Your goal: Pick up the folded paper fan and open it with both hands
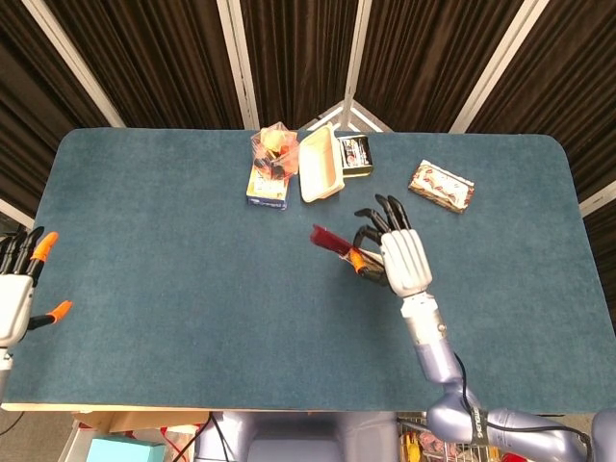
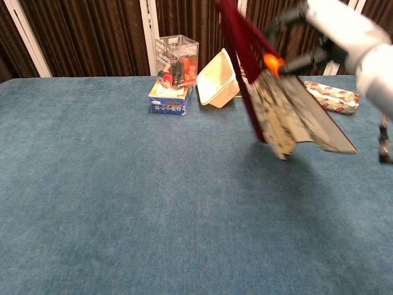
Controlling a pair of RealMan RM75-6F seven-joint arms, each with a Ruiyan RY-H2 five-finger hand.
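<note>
Cream tray (image 1: 320, 166) (tilted) — beside clear box (image 1: 273, 150).

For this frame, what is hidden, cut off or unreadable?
- Paper fan: in the head view the right hand covers its leaves; only the red ribs show.
- Right hand: chest view's top edge crops it.
- Left hand: cut by the head view's left edge, absent from chest view.
- Blue box: print too small.
</note>
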